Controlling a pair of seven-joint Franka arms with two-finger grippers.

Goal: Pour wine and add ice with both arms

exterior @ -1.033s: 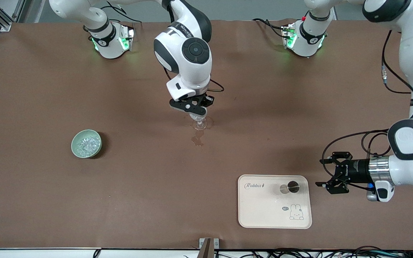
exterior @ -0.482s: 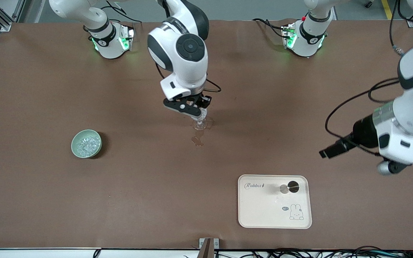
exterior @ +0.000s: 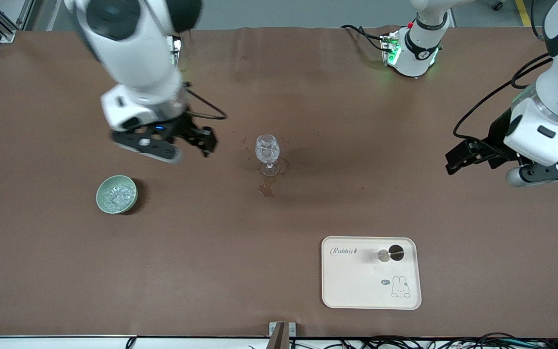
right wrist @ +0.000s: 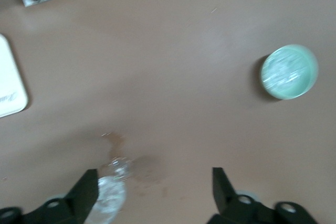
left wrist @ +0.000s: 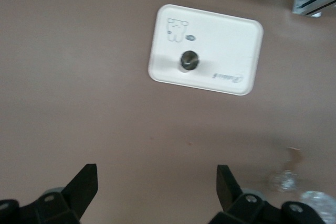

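A clear stemmed wine glass (exterior: pixel 267 151) stands upright mid-table, its cup glittering with what looks like ice chunks. More ice (exterior: pixel 116 195) lies in a pale green bowl (exterior: pixel 104 206) toward the right arm's end. My right gripper (exterior: pixel 200 140) is open and empty, up in the air over bare table between the bowl and the glass. In the right wrist view the glass (right wrist: pixel 111 195) shows beside one finger of that gripper (right wrist: pixel 152 190), and the bowl (right wrist: pixel 310 85) is farther off. My left gripper (exterior: pixel 456 160) is open and empty above the left arm's end; its wrist view (left wrist: pixel 156 182) shows the cream tray.
A cream tray (exterior: pixel 356 291) with a rabbit drawing lies near the front camera and carries a small dark round object (exterior: pixel 395 251). It also shows in the left wrist view (left wrist: pixel 231 35). A wet stain (exterior: pixel 267 189) marks the brown cloth just nearer the camera than the glass.
My right gripper has left the top of the glass and swung up toward the bowl's side. My left gripper has risen from beside the tray and pulled back toward its base.
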